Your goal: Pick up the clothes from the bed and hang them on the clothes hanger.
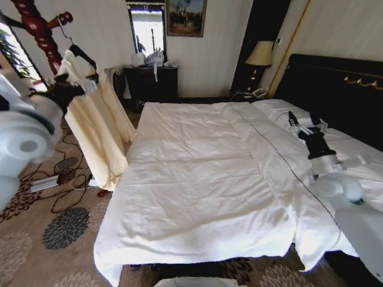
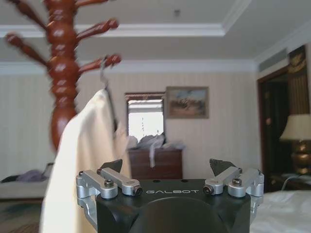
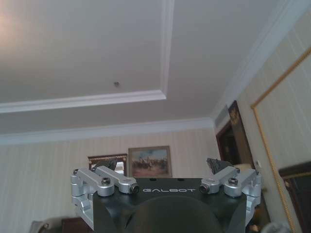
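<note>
- head view: the clothes hang on the clothes hanger, which is hooked on the coat stand off the bed's left side. the left gripper sits against the garment's upper part, near the shoulder. i judge the hanging done and the step in hand a clean release. the right gripper is moving over the bed's right half near the pillows.
- left wrist view: the left gripper has its jaws spread wide with nothing between them, the cream cloth just beside one finger. to do this well, back straight out so a fingertip does not snag the thin fabric and drag the hanger off its peg.
- right wrist view: the right gripper points up at the ceiling, jaws released and empty.
- room: the stand's pegs crowd the left arm above. cables lie on the carpet below. the bed edge is near the hem. open space lies toward the robot.
</note>
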Controlling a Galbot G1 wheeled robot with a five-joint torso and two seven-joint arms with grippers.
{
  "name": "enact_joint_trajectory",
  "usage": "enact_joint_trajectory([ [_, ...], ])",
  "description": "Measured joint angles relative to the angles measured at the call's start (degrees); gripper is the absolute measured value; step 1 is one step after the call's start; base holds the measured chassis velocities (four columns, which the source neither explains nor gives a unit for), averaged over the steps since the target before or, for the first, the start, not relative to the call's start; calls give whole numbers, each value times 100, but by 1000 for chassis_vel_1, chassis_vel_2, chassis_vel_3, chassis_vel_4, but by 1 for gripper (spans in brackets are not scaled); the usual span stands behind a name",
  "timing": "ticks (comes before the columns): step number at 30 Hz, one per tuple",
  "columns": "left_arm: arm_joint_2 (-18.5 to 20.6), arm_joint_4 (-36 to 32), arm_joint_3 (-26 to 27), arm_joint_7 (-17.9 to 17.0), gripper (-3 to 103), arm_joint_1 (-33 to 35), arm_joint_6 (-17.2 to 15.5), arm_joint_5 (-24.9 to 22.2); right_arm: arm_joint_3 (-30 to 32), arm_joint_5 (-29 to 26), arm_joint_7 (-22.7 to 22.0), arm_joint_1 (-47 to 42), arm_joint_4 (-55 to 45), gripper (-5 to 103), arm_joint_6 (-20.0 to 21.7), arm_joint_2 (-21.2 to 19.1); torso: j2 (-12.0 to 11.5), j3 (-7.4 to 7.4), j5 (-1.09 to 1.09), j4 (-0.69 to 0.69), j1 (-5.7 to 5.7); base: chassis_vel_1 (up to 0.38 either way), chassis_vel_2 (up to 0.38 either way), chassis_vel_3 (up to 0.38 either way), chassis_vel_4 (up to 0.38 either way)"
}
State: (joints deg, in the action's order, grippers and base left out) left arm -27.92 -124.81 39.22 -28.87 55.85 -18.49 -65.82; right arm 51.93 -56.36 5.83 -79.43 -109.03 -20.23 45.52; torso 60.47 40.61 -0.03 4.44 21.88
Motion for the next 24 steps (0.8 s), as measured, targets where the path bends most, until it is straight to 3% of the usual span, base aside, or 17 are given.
enact_joint_trajectory([
  [4, -966, -134, 814, 285, 100, 2138, 456, 1207, 139, 755, -124, -815, -463, 100, -117, 896, 1, -1, -3, 0, -1, 0, 0, 0, 0],
  [5, -966, -134, 814, 285, 100, 2138, 456, 1207, 139, 755, -124, -815, -463, 100, -117, 896, 1, -1, -3, 0, -1, 0, 0, 0, 0],
  [7, -1621, -236, 916, 547, 100, 2854, 709, 1783, 115, 1241, -122, -1107, -630, 100, -230, 1320, 1, -1, 4, 1, -1, 0, 0, 0, 0],
  [9, -2049, -315, 902, 688, 100, 3090, 808, 2131, 82, 1522, -119, -1248, -760, 100, -289, 1625, 1, 0, 1, 0, 0, 0, 0, 0, 0],
  [10, -2514, -415, 806, 810, 100, 3241, 884, 2455, 25, 1752, -109, -1353, -882, 100, -334, 1936, 1, 0, 2, 1, 0, 0, 0, 0, 0],
  [11, -2514, -415, 806, 810, 100, 3241, 884, 2455, 25, 1752, -109, -1353, -882, 100, -334, 1936, 1, 0, 2, 1, 0, 0, 0, 0, 0],
  [13, -3026, -530, 629, 948, 100, 3390, 947, 2816, -115, 2066, -125, -1478, -1017, 100, -362, 2355, 1, 0, 1, 2, -1, 0, 0, 0, 0],
  [14, -3358, -612, 475, 1085, 100, 3492, 1047, 3204, -245, 2329, -162, -1534, -1068, 100, -389, 2642, 1, -1, 4, 4, -1, 0, 0, 0, 0],
  [15, -3358, -612, 475, 1085, 100, 3492, 1047, 3204, -245, 2329, -162, -1534, -1068, 100, -389, 2642, 1, -1, 4, 4, -1, 0, 0, 0, 0],
  [18, -3882, -811, 264, 1377, 100, 3636, 1205, 3786, -466, 2789, -176, -1611, -1100, 100, -497, 3014, 1, 0, 5, 2, 0, 0, 0, 0, 0],
  [24, -4405, -1066, -22, 1670, 100, 3951, 1330, 4117, -703, 3424, -404, -1796, -1253, 100, -531, 3204, 1, 0, 4, 3, 1, 0, 0, 0, 0],
])
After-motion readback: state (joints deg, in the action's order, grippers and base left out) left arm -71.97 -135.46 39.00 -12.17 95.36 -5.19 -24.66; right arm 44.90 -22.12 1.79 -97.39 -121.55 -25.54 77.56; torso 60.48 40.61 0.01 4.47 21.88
